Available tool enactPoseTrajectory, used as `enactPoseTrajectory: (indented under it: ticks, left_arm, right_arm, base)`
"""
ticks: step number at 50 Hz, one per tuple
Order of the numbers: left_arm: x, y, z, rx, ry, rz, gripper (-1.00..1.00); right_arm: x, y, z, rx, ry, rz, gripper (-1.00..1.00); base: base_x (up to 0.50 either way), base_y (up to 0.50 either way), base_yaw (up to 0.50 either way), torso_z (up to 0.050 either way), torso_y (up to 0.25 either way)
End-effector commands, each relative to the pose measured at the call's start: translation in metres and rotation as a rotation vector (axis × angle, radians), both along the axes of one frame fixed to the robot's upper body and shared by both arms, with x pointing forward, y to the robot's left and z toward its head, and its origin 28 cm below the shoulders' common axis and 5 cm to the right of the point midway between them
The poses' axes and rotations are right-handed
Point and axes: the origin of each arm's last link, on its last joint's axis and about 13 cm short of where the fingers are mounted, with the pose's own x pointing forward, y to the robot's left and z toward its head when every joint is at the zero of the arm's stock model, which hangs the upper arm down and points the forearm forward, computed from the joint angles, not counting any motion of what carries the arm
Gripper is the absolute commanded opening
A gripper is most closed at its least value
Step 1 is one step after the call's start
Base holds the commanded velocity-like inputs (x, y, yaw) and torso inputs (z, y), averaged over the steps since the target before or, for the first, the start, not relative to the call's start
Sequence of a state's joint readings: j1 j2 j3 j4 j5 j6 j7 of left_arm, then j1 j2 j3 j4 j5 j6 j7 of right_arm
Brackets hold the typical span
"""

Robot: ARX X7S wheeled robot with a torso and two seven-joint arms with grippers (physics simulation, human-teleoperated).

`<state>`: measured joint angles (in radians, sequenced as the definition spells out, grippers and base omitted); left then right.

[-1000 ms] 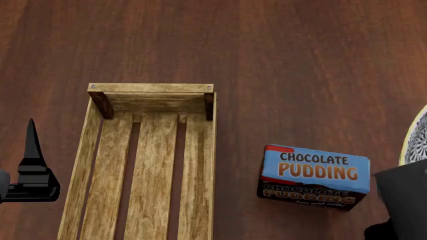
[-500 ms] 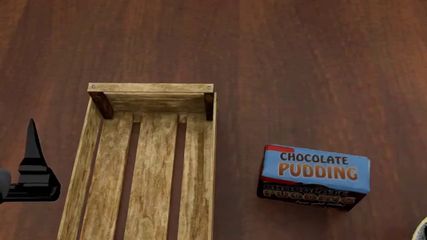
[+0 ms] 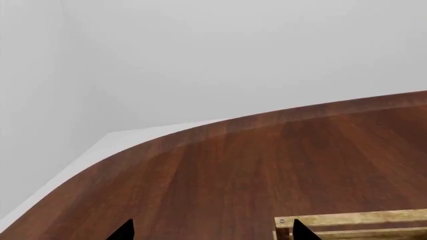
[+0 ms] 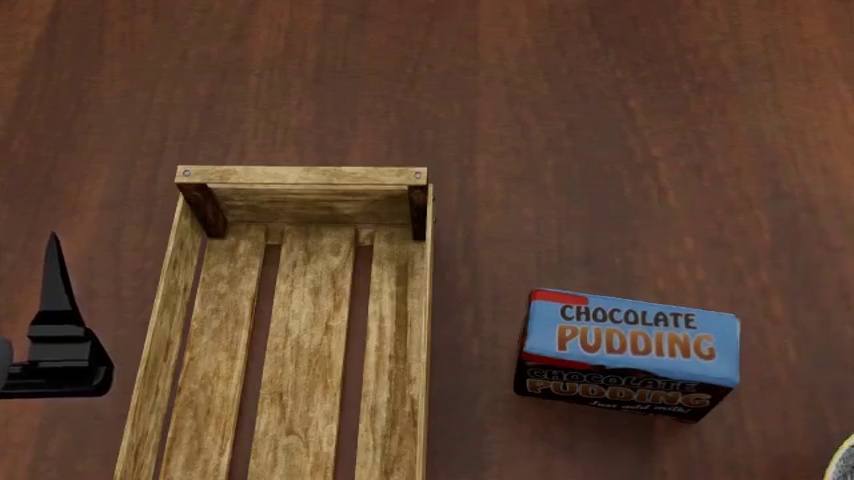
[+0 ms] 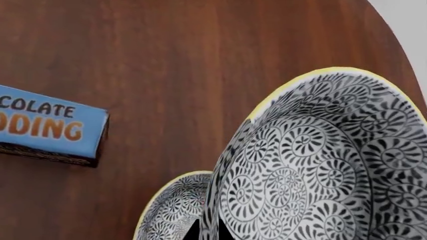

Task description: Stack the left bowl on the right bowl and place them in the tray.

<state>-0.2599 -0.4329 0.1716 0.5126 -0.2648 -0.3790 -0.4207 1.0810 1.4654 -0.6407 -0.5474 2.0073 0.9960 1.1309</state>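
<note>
My right gripper (image 5: pixel 210 233) is shut on the rim of a black-and-white patterned bowl with a yellow edge (image 5: pixel 320 165), held tilted on edge above the table. A second bowl of the same pattern (image 5: pixel 172 210) shows just beyond it, lower down. In the head view only a sliver of bowl rim (image 4: pixel 843 462) shows at the bottom right corner, and the right gripper is out of that view. The light-wood tray (image 4: pixel 307 176) lies empty at centre left. My left gripper (image 3: pixel 212 231) is open and empty, just left of the tray (image 3: pixel 353 220); it also shows in the head view (image 4: pixel 54 330).
A blue chocolate pudding box (image 4: pixel 627 352) lies on the dark wooden table between the tray and the bowls; it also shows in the right wrist view (image 5: pixel 47 127). The table's curved edge (image 3: pixel 133 145) shows in the left wrist view.
The right arm and the bowl have dropped out of the head view's right edge; only a sliver of rim remains in the corner. The left gripper has shifted slightly up and left.
</note>
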Motion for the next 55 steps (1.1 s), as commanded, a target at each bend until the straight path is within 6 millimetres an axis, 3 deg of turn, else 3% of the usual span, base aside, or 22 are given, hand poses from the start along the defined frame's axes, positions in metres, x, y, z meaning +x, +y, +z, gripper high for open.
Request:
enactPoseTrajectory:
  ticks: [1,25,55]
  left_arm:
    - [0.0,0.0,0.001,-0.002,-0.003,0.002,1.0]
    - [0.003,0.005,0.002,-0.021,-0.006,0.001,1.0]
    - [0.003,0.007,0.002,-0.022,-0.008,0.001,1.0]
  right_arm:
    - [0.013,-0.011,0.004,0.005,-0.025,-0.044,-1.0]
    - [0.044,-0.027,-0.001,0.025,0.072,-0.089,-1.0]
    - [0.038,-0.021,-0.03,0.077,0.133,-0.075,-1.0]
  base:
    - [0.0,0.0,0.0,0.0,0.0]
    - [0.0,0.0,0.0,0.0,0.001]
    - [0.0,0.0,0.0,0.0,0.0]
